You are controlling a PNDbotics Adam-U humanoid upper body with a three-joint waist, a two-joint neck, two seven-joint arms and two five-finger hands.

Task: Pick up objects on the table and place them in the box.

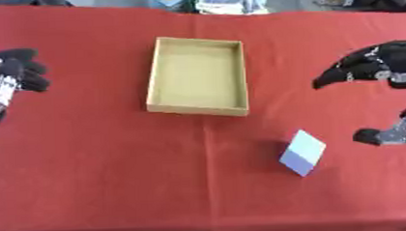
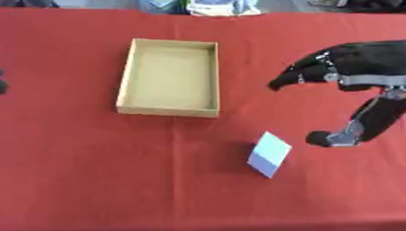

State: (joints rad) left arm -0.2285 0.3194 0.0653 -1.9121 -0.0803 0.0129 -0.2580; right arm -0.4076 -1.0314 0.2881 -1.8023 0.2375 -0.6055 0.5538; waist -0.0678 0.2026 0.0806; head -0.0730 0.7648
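Right hand (image 2: 357, 83) spread wide, thumb and fingers apart, holding nothing, just right of the cube (image 2: 269, 154).
To grab it well I'd drop lower and close across its opposite sides. Cube: pale blue-white, tilted, lying on the red table (image 2: 90, 179), near the empty tan box (image 2: 124, 86). Left hand (image 1: 18, 70) curled, idle at far left.

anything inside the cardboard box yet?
Nothing visible: the cardboard box shows only its bare tan floor. The near wall hides a thin strip of floor behind it. The pale blue-white object lies on the red tablecloth, near the right hand.
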